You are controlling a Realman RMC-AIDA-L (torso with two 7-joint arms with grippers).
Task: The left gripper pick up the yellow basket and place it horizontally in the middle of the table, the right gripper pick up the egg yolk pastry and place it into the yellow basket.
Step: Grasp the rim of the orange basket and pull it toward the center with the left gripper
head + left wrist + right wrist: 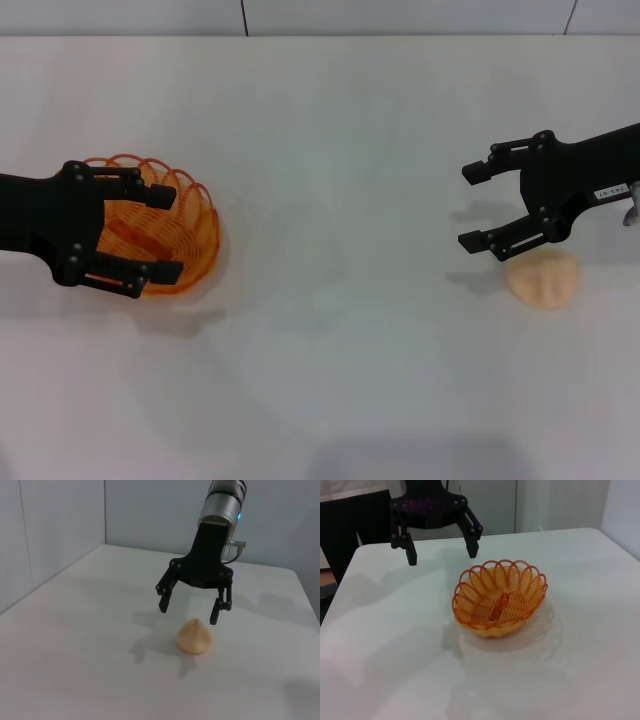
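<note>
The yellow basket (pixel 195 235) sits upright on the left side of the white table; it also shows in the right wrist view (pixel 497 600). My left gripper (pixel 165 233) hovers over the basket's left part, open and empty, not touching it; the right wrist view shows it too (pixel 442 556). The egg yolk pastry (pixel 545 277) lies on the table at the right; it also shows in the left wrist view (pixel 194 636). My right gripper (pixel 470 207) is open and empty, above and just left of the pastry; the left wrist view shows it as well (pixel 189 613).
The white table (pixel 330 330) stretches wide between the basket and the pastry. A pale wall runs along its far edge (pixel 320 36). A dark object (pixel 355 525) stands beyond the table's edge in the right wrist view.
</note>
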